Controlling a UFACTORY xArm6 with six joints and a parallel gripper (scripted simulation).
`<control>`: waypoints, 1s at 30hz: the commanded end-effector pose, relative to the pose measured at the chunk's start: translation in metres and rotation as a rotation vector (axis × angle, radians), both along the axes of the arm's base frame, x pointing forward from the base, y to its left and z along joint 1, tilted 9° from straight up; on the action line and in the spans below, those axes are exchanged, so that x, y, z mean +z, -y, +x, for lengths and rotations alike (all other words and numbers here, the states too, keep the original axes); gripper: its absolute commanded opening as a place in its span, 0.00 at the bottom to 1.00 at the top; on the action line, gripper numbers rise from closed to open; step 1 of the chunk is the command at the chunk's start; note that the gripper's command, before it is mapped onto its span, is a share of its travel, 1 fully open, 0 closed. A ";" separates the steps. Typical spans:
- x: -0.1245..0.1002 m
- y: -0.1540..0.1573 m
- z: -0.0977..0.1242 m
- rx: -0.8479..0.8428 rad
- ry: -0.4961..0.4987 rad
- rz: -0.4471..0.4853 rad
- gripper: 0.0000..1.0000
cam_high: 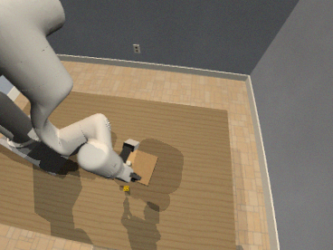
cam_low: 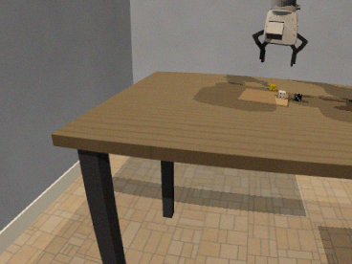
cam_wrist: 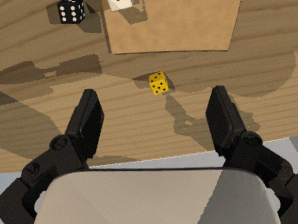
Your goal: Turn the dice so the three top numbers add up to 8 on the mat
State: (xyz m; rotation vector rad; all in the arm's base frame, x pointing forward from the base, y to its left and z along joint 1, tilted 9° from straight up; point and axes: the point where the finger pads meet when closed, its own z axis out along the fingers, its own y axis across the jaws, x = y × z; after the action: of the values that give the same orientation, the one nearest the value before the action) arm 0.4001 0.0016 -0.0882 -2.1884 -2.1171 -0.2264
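Observation:
The gripper (cam_low: 277,62) (cam_wrist: 154,92) is open and empty, high above the table. A yellow die (cam_high: 126,188) (cam_low: 273,87) (cam_wrist: 158,83) lies on the table, off the mat, between the finger lines in the wrist view but far below. The tan mat (cam_high: 146,168) (cam_low: 258,97) (cam_wrist: 172,32) lies flat. A white die (cam_high: 128,163) (cam_low: 281,94) (cam_wrist: 121,4) is on the mat near one end, cut off by the wrist view's top edge. A black die (cam_low: 298,97) (cam_wrist: 71,12) is on the table beside the mat; one face shows six pips. Which faces are on top is unclear.
The wooden table (cam_high: 199,136) (cam_low: 143,115) carries the mat and dice. The arm (cam_high: 90,136) reaches in from the left in the top view and hides the black die there. Arm shadows cross the table and part of the mat.

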 end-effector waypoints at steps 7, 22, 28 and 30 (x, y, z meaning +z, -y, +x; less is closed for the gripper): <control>-0.003 0.011 0.005 -0.302 -0.076 -0.007 1.00; -0.008 0.028 0.010 -0.776 -0.150 0.008 1.00; -0.011 0.036 0.011 -0.979 -0.182 0.016 1.00; -0.012 0.037 0.012 -1.028 -0.190 0.017 1.00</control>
State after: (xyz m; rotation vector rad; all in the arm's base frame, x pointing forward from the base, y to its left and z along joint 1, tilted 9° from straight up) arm 0.4093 -0.0315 -0.0994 -2.8570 -0.8970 -0.1377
